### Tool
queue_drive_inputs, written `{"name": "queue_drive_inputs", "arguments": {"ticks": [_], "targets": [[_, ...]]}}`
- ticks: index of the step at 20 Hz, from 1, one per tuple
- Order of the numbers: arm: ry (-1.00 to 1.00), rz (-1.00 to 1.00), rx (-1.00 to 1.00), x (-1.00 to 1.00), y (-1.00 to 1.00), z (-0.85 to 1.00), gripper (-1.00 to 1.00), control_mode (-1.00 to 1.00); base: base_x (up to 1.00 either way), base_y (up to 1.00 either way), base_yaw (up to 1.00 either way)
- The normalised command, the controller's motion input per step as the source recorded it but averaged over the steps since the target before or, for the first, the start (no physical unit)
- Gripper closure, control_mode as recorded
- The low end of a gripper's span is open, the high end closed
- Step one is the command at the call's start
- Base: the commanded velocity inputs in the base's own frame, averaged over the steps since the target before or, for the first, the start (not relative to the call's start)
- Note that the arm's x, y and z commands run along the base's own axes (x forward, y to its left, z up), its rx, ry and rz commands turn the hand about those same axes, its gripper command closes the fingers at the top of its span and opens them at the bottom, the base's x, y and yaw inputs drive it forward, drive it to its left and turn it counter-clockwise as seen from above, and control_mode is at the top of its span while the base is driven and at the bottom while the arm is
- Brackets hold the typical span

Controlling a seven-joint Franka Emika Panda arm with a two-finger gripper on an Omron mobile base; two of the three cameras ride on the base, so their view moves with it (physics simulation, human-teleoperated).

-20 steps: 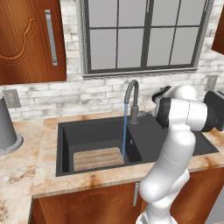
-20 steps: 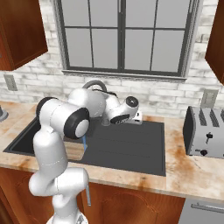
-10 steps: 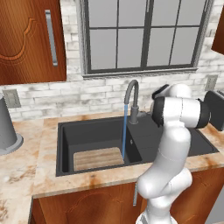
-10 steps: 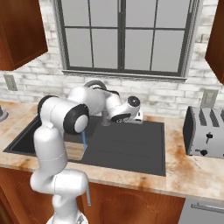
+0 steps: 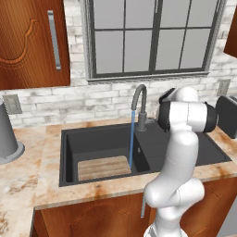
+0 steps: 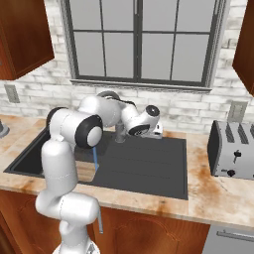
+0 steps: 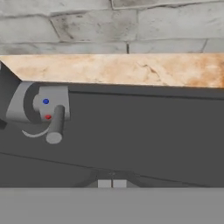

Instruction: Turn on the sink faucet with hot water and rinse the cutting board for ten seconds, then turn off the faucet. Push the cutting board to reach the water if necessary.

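The sink faucet (image 5: 140,102) stands behind the black sink (image 5: 69,139), and a thin blue stream of water (image 5: 131,143) falls from its spout. The stream comes down at the right edge of the cutting board (image 5: 102,167), which lies flat in the basin. I cannot tell whether the water touches the board. My gripper (image 6: 158,131) hovers low over the drainboard just right of the faucet base, shut and empty. In the hand view its fingertips (image 7: 104,184) are pressed together. The faucet lever (image 7: 55,127), below a blue and a red dot, is up to their left, apart from them.
A toaster (image 6: 233,149) stands on the beige counter right of the sink. A grey cylindrical vessel (image 5: 7,134) sits at the far left. The brick wall and window run close behind the faucet. My own arm hides part of the basin in the right base view.
My hand has drifted a little to the right, away from the faucet base. The water keeps running and the board has not moved.
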Motion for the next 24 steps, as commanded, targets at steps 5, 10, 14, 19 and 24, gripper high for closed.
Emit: {"name": "queue_drive_inputs", "arguments": {"ticks": [5,10,14,19,24], "targets": [[0.04,0.00,0.00,0.07,0.04,0.00,1.00,-1.00,0.00,0.00,0.00],[0.06,0.00,0.00,0.07,0.03,0.00,1.00,-1.00,0.00,0.00,0.00],[0.04,0.00,0.00,0.10,0.04,0.00,1.00,-1.00,0.00,0.00,0.00],[0.06,0.00,0.00,0.09,0.11,0.00,1.00,-1.00,0.00,0.00,0.00],[0.02,0.00,0.00,0.02,0.06,0.00,1.00,-1.00,0.00,0.00,0.00]]}}
